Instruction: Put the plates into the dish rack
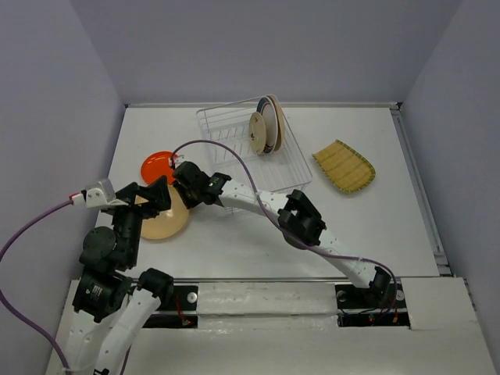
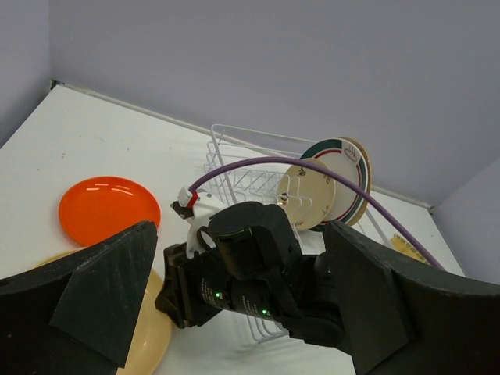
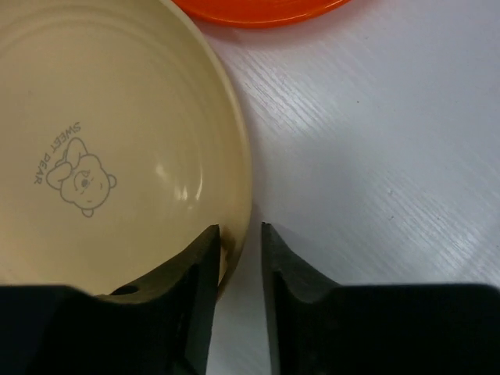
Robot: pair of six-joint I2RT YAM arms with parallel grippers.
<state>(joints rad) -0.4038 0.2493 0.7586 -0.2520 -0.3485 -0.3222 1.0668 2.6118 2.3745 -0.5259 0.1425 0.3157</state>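
Observation:
The tan plate (image 1: 164, 223) lies flat on the table at the left; it also shows in the right wrist view (image 3: 117, 141). My right gripper (image 1: 181, 194) is nearly closed and still closing, its narrow jaws straddling the plate's right rim (image 3: 241, 230), with a gap still beside the rim. My left gripper (image 1: 152, 195) is open wide and empty high above the same plate (image 2: 238, 234). The orange-red plate (image 1: 156, 166) lies flat behind it. The wire dish rack (image 1: 234, 129) holds a cream floral plate (image 2: 308, 195) and a teal-rimmed white plate (image 2: 340, 156) upright. The striped yellow-green plate (image 1: 344, 166) lies right of the rack.
Purple walls enclose the white table on three sides. My right arm (image 1: 301, 219) stretches diagonally across the middle of the table, past the rack's near corner. A purple cable (image 1: 226, 148) arcs over the rack's front.

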